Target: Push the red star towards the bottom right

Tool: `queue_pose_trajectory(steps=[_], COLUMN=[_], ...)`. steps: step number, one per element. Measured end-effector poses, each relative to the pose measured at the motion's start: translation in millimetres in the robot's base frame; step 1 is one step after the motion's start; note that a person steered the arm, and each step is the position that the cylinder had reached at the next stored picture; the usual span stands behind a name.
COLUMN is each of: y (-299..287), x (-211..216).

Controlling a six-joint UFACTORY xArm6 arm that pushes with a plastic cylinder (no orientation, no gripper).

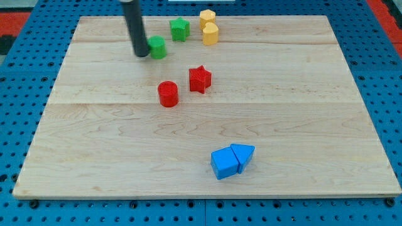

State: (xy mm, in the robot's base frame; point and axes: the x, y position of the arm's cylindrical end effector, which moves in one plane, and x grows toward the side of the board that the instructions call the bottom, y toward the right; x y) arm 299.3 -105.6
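Note:
The red star (200, 79) lies on the wooden board (301, 94) a little above the middle. A red cylinder (168, 94) stands just to its lower left. My tip (141, 54) is at the upper left, touching the left side of a green cylinder (157, 48). The tip is well up and to the left of the red star, apart from it.
A green star (179, 29) sits near the top edge. A yellow hexagon (208, 17) and a yellow heart (210, 34) stand beside it to the right. A blue cube (224, 163) and a blue triangular block (244, 155) touch each other at the lower right.

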Motion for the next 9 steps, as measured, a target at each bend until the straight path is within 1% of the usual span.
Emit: queue_pose_trajectory(steps=[1, 2, 3, 5, 9], y=[48.8, 68.4, 64.0, 74.1, 75.2], x=[-19.1, -20.9, -20.8, 46.4, 46.5])
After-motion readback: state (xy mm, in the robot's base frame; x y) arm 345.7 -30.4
